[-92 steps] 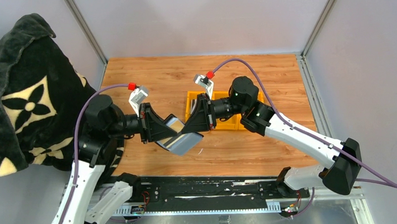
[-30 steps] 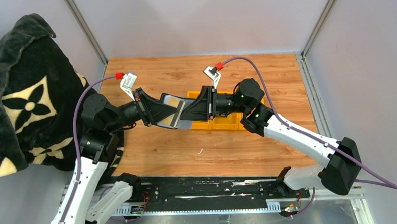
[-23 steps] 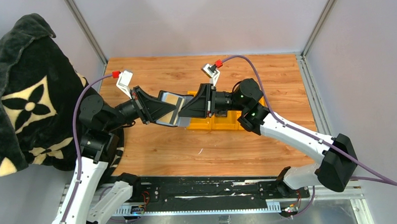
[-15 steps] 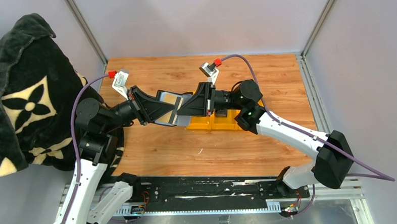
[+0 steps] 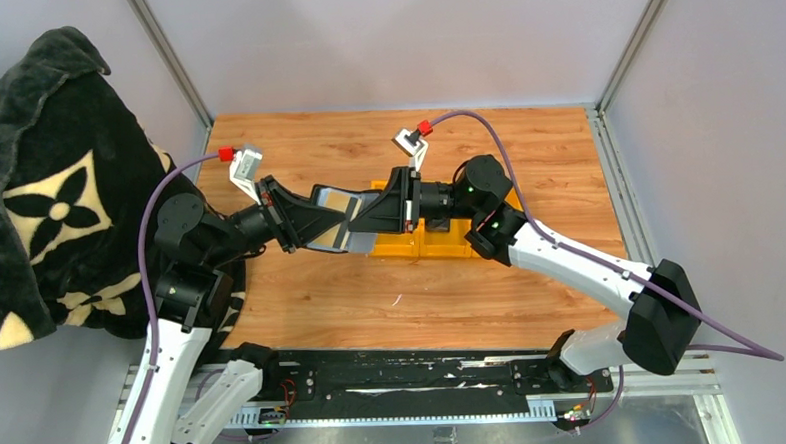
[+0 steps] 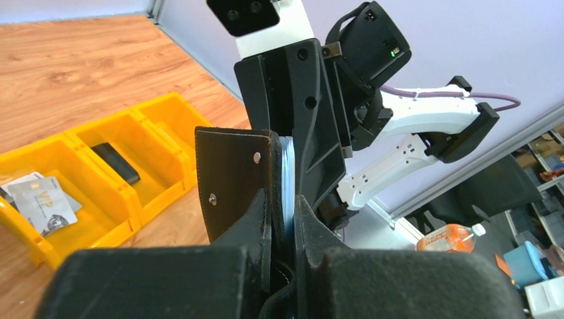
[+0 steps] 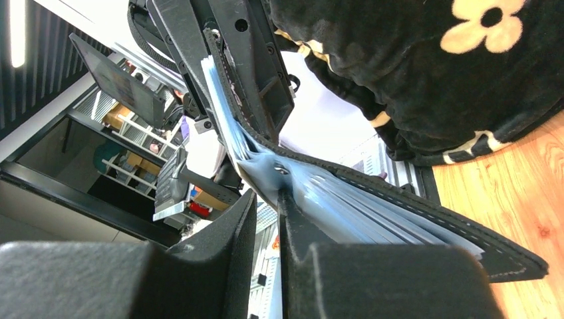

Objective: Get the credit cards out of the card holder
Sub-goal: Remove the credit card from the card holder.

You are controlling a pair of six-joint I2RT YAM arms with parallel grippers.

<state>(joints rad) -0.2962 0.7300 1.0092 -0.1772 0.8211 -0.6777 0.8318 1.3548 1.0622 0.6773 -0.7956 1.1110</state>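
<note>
Over wood counter (image 5: 302, 296), beside yellow bins (image 5: 440, 242), with holder (image 6: 229, 179) aloft in tight-clamped left hand (image 6: 282, 212) and right hand (image 7: 267, 199) slightly open at bluish cards (image 7: 346, 199): grip, then pull straight along sleeves, slowly, bracing left, avoiding twist.

A wooden table (image 5: 316, 145) sits between pale grey walls (image 5: 401, 41), with metal posts (image 5: 167, 57) at the back corners. A black blanket (image 5: 47, 177) (cream flower pattern) hangs on the left. Beyond stand an office chair (image 6: 495, 193) and shelves (image 7: 126, 163).
</note>
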